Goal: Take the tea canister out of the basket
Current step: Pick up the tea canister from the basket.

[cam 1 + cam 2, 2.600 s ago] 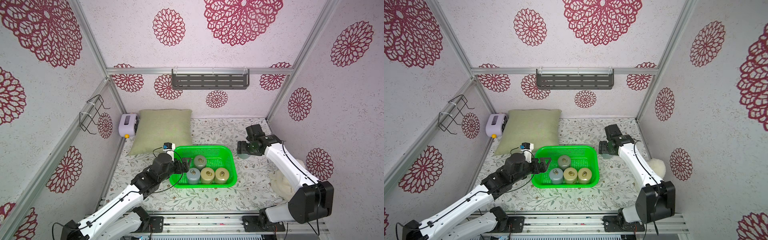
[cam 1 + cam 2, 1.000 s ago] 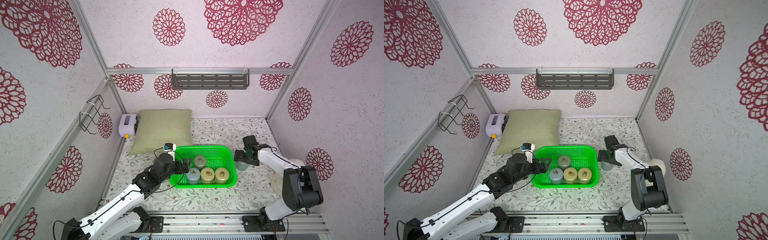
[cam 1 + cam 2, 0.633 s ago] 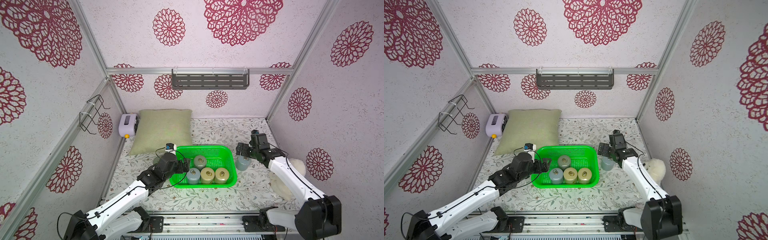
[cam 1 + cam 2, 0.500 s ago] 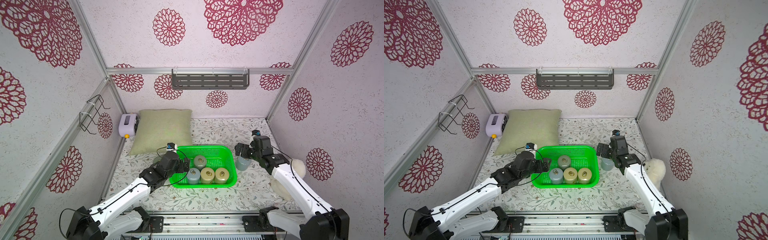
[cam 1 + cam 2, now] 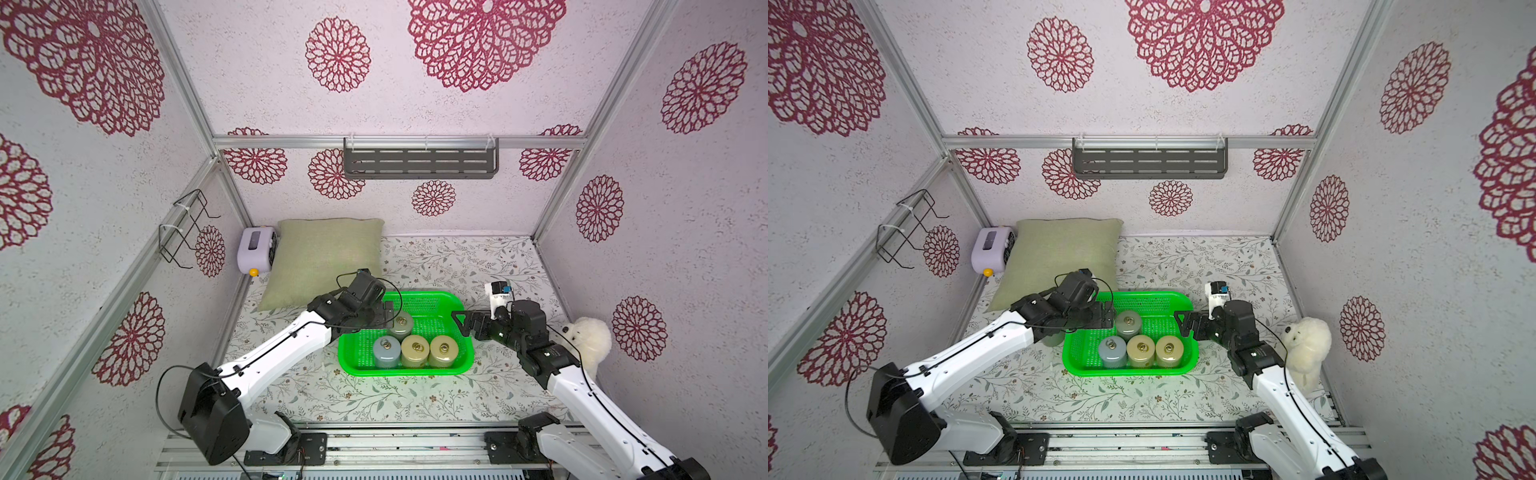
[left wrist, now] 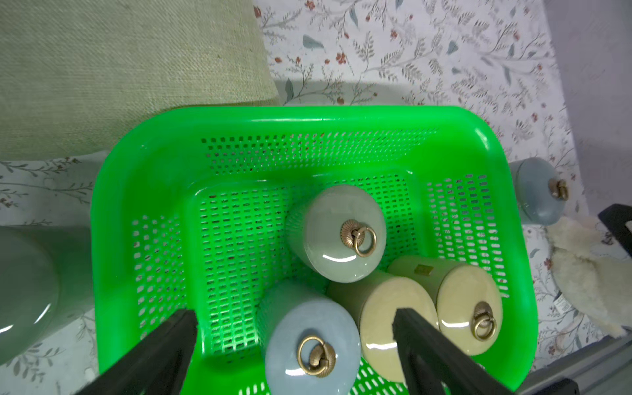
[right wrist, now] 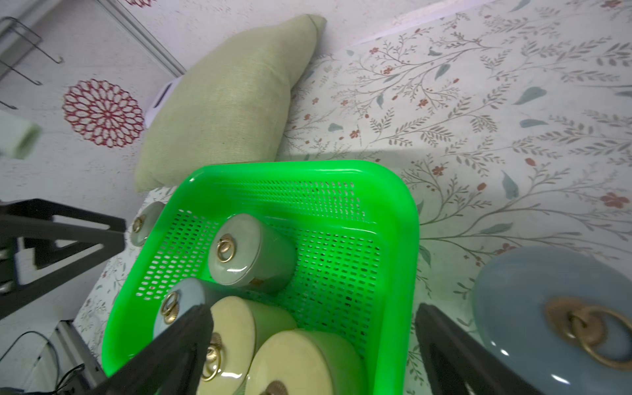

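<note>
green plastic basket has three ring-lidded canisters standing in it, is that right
Not three. The bright green perforated plastic basket has four ring-lidded canisters standing in it, as both top views show: a grey-green canister at the back, then a blue-grey canister and two pale yellow canisters in the near row.

Pale walls (image 5: 415,112) with crimson rosettes, grey slotted shelf (image 5: 419,163), black wire rack (image 5: 183,228), leaf-print floor covering (image 5: 457,257)

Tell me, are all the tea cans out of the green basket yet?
Not yet. Done: a green can and a blue can stand on the table, outside the basket. In hand: nothing; the left gripper and right gripper hover open at it. Left: four cans inside.
</note>
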### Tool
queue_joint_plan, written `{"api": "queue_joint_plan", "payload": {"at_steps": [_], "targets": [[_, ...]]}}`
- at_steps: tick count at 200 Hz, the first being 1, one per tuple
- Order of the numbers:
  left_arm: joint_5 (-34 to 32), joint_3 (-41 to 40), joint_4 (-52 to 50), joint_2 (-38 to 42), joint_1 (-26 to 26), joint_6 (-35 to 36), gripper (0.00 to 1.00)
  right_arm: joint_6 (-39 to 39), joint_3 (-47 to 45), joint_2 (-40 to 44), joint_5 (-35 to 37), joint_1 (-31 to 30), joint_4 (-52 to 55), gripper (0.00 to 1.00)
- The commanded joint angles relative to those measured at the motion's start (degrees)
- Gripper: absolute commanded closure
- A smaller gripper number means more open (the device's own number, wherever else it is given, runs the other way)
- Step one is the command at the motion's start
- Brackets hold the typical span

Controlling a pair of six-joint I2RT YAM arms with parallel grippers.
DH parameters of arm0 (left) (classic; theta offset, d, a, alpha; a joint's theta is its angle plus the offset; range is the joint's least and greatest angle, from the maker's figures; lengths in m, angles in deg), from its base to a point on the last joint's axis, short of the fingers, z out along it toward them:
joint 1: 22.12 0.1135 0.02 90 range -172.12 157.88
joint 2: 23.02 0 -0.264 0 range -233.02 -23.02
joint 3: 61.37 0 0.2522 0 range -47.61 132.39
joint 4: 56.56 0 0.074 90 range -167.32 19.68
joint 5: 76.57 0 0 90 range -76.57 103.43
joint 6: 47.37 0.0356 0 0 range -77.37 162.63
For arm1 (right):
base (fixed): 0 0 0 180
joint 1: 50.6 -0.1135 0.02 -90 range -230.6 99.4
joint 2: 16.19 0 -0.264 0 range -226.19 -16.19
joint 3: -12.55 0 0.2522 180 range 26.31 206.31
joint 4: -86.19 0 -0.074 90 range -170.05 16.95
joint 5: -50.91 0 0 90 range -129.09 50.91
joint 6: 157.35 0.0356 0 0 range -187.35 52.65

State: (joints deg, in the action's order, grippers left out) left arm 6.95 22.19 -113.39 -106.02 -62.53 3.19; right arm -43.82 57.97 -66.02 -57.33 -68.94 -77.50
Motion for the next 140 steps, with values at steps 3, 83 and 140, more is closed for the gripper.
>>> {"api": "queue_joint_plan", "payload": {"at_steps": [3, 83, 140], "targets": [[1.4, 5.7, -10.2, -4.9, -1.0, 0.0, 0.03, 2.9, -3.9, 3.5, -4.0, -0.5, -8.6, 0.01], [3.1, 22.1, -20.7, -20.8, -3.1, -1.3, 0.03, 3.5, -10.4, 8.1, -8.0, -0.6, -12.8, 0.01], [4.6, 31.4, -24.8, -31.6, -3.5, -1.3, 0.03, 3.8, -10.9, 9.1, -8.2, -0.6, -12.4, 0.01]]}}
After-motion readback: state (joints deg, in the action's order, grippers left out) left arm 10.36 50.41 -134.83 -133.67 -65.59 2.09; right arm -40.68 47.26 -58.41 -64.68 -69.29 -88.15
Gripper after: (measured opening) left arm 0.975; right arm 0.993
